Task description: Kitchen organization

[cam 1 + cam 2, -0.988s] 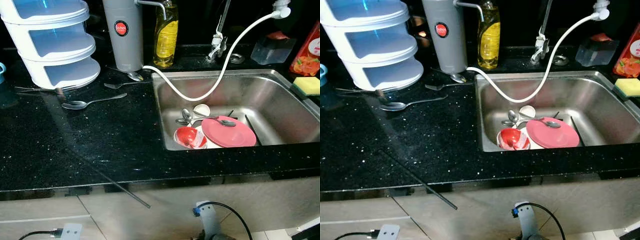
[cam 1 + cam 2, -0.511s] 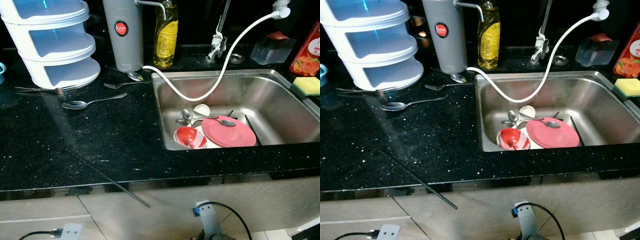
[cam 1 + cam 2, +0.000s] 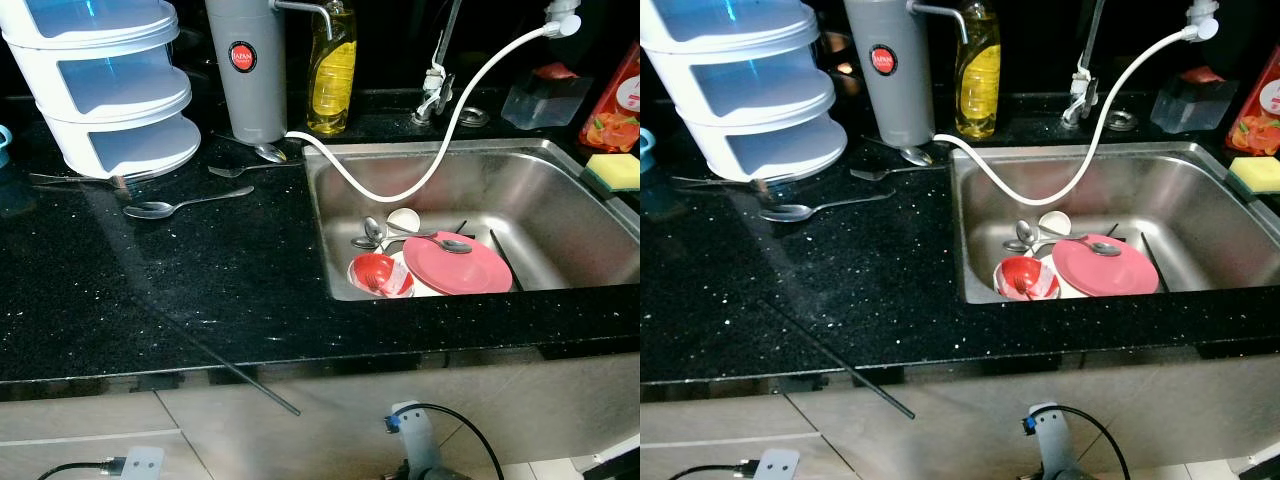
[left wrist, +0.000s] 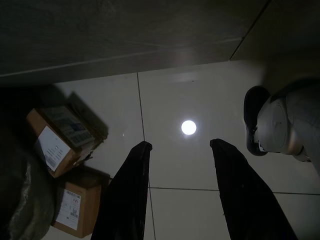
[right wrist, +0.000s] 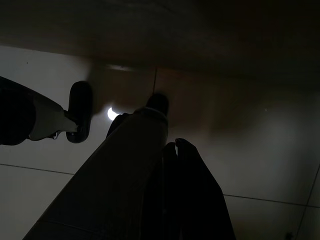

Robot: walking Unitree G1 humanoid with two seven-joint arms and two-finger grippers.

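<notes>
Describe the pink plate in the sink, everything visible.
The pink plate is round, matte, plastic-looking, and lies roughly flat at the near side of the steel sink. A metal spoon rests across its far edge. It overlaps a white dish underneath, beside a red bowl to its left. It looks whole; its underside is hidden.

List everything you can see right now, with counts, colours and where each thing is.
Storage rack: one, white, three tiers, back left of counter.
Dispenser: one, grey, beside the rack.
Soap bottle: one, yellow, behind the sink's left corner.
Hose: one, white, looping into the sink.
Sink: one, steel, right side.
Plate: one, pink, in the sink.
Bowl: one, red, left of the plate.
Spoons: two on the counter, at least two in the sink.
Sponge: one, yellow, sink's right edge.
Boxes: two, cardboard, on the floor.
Left gripper: black, open, over floor tiles.
Right gripper: black, shut, hanging idle.
</notes>
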